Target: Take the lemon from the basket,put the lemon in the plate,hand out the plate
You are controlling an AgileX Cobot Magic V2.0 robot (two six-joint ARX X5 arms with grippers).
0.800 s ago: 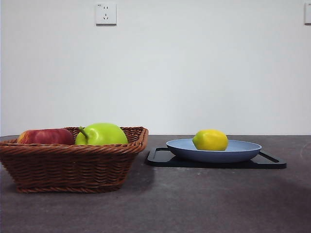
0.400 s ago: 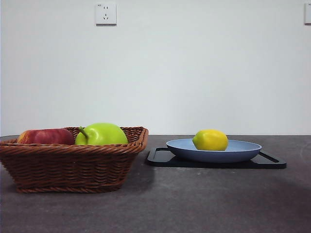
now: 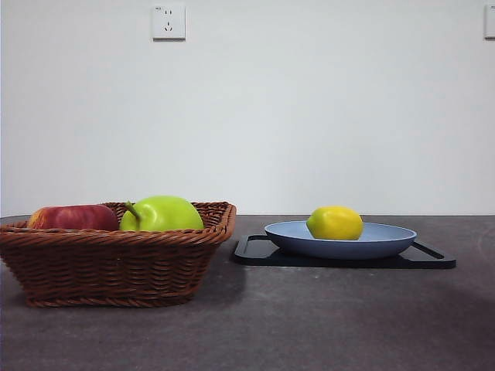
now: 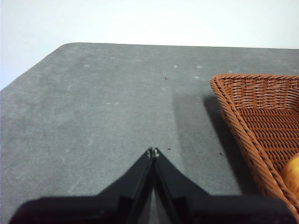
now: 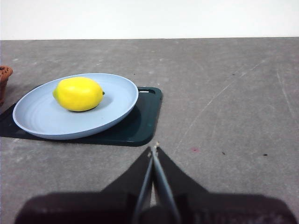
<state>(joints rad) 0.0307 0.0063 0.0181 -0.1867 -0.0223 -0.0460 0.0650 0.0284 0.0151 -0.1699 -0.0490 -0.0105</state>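
The yellow lemon [image 3: 334, 222] lies in the light blue plate [image 3: 387, 241], which sits on a flat black tray [image 3: 433, 259]. In the right wrist view the lemon [image 5: 78, 94] rests on the plate [image 5: 117, 100] too. The brown wicker basket [image 3: 116, 259] stands at the left; its corner [image 4: 252, 112] shows in the left wrist view. My right gripper [image 5: 154, 150] is shut and empty, over the table short of the tray. My left gripper [image 4: 153, 151] is shut and empty, over bare table beside the basket. Neither gripper shows in the front view.
A green apple [image 3: 162, 213] and a red apple [image 3: 73, 217] lie in the basket. An orange-coloured fruit [image 4: 292, 175] shows at the basket's edge in the left wrist view. The black tray [image 5: 140, 121] lies under the plate. A wall socket [image 3: 168, 22] is on the back wall.
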